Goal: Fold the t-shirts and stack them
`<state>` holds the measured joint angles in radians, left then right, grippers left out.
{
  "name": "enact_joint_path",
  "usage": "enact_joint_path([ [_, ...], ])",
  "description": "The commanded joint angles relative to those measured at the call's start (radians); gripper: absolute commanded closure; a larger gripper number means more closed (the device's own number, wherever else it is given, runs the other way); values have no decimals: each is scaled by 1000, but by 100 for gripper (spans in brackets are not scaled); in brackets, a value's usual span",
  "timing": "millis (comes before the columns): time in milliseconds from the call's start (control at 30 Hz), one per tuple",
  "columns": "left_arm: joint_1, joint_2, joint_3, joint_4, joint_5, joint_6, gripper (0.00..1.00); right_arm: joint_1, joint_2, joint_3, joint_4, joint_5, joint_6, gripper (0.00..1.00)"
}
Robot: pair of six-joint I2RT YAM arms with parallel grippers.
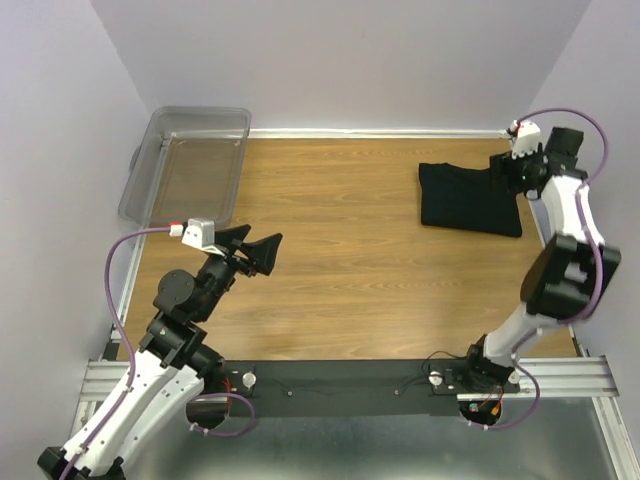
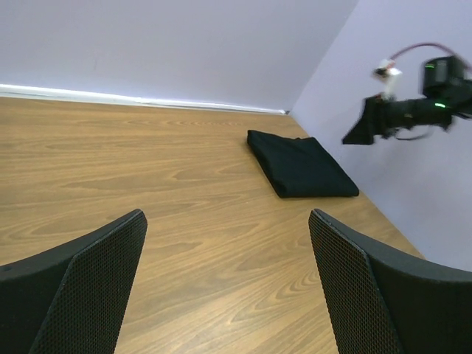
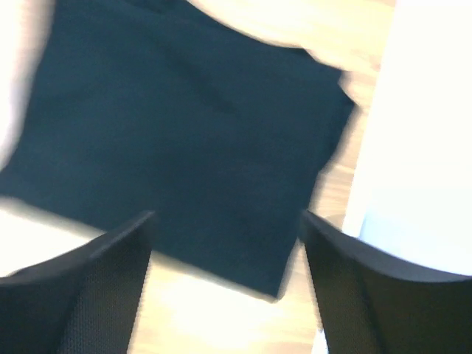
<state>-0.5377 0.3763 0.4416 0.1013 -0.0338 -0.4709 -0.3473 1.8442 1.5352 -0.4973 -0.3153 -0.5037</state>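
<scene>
A folded black t-shirt pile (image 1: 468,198) lies flat on the wooden table at the far right, close to the right wall. My right gripper (image 1: 500,168) hovers over the pile's far right corner. In the right wrist view its jaws (image 3: 225,243) stand open above the dark cloth (image 3: 184,125), with nothing between them. That view is blurred. My left gripper (image 1: 256,251) hangs open over bare wood at the near left, far from the pile. In the left wrist view (image 2: 227,243) the folded t-shirts (image 2: 302,166) lie well ahead to the right.
A clear plastic bin (image 1: 200,112) stands at the far left corner of the table. Walls close in the table on the left, back and right. The right arm (image 2: 413,110) shows against the right wall in the left wrist view.
</scene>
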Motion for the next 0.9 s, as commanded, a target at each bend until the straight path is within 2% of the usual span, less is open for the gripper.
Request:
enact_joint_path([
  [0,5,59,92,-10,-113,20,2,10,-294,-235,35,-298,12,0],
  [67,22,153,167,-90,-216,41,2,10,-459,-341,184,-241,130,0],
  [133,99,240,259,-166,-209,92,2,10,-563,-524,406,-98,270,0],
  [167,145,257,273,-169,-137,98,2,11,-661,-584,475,65,380,0],
  [200,198,271,272,-143,-77,106,2,8,-695,-627,530,121,414,0],
  [233,329,306,269,-131,74,116,2,8,-733,-694,586,178,442,0],
  [267,390,332,267,-120,148,129,2,8,-759,-714,600,291,535,0],
  [333,519,425,269,-126,250,179,4,8,-819,-762,594,387,618,0],
  [467,530,474,293,-187,120,259,6,8,-882,-800,530,453,654,0],
  [633,530,330,217,-123,129,284,4,8,-931,-836,510,484,633,0],
  [867,530,334,223,-132,152,290,4,8,-954,-836,508,496,610,0],
])
